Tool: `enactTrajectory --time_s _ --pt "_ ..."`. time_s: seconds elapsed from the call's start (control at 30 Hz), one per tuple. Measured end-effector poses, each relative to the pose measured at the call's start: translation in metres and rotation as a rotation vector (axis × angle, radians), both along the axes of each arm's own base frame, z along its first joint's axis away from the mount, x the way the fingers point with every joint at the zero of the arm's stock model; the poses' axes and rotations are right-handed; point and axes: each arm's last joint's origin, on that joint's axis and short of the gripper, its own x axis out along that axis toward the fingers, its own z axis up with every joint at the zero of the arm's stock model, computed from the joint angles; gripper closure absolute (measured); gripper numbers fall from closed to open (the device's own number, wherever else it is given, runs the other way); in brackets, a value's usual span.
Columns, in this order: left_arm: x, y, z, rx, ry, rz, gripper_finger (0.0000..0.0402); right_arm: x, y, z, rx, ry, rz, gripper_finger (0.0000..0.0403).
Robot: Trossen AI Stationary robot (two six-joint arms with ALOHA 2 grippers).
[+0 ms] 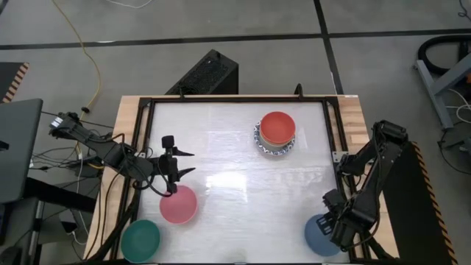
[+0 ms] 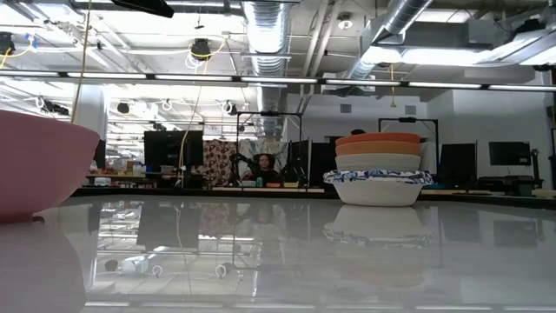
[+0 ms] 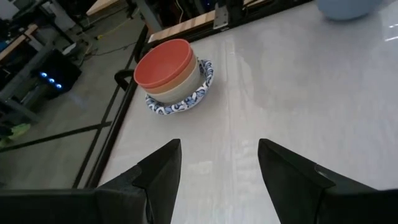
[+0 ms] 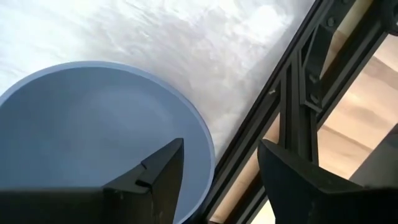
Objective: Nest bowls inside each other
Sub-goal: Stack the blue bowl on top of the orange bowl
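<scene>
your left gripper (image 1: 179, 163) hangs at 9 o'clock, fingers wide and empty, just above the pink bowl (image 1: 179, 205). your right gripper (image 4: 219, 167) straddles the blue bowl (image 4: 93, 137) rim at 5 o'clock, fingers wide. the stack (image 1: 276, 134) sits at 1 o'clock. no readable writing.

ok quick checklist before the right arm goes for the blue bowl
1. Right gripper open: ok, fingers spread.
2. Fingers straddle the blue bowl rim: ok, one finger over the bowl, one outside.
3. Blue bowl empty: ok.
4. Stack ready to receive: ok, orange bowl on top, upright, nothing in it.
5. Left gripper out of the way: ok, open, near the pink bowl, holding nothing.
6. Room by the table frame for the outer finger: cannot tell, it looks tight.
</scene>
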Motion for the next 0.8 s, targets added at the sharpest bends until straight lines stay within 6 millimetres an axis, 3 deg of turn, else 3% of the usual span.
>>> enactTrajectory --time_s 0.8 --pt "-0.0005 0.0003 -0.0013 -0.001 0.012 0.002 0.0198 0.0056 0.0035 -0.0043 -0.001 -0.033 -0.002 0.0179"
